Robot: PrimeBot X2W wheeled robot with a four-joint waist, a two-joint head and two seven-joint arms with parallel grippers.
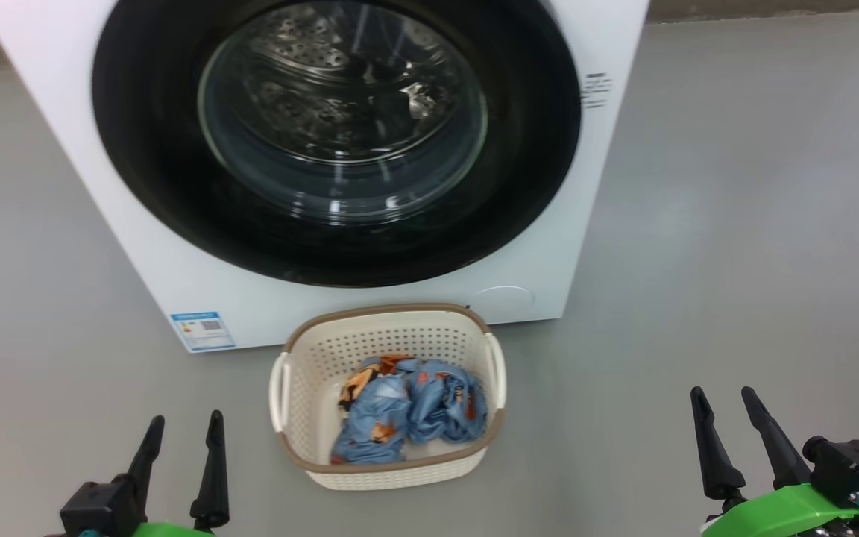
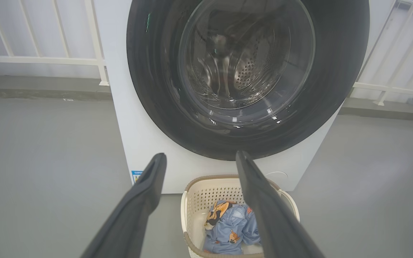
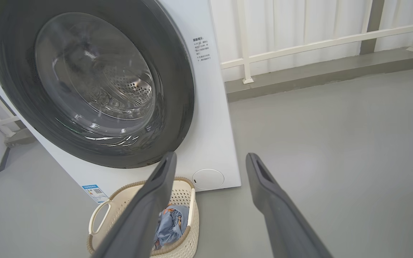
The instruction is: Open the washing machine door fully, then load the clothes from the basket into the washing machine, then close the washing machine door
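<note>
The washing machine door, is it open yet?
No, the washing machine door sits shut, flat against the white front of the washing machine.

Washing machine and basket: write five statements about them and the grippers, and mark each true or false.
1. The washing machine door is shut. True.
2. The clothes lie inside the drum. False: they lie in the basket.
3. The basket stands on the floor in front of the washing machine. True.
4. The left gripper holds a garment. False: it is open and empty, apart from the basket.
5. The right gripper is open. True.
</note>
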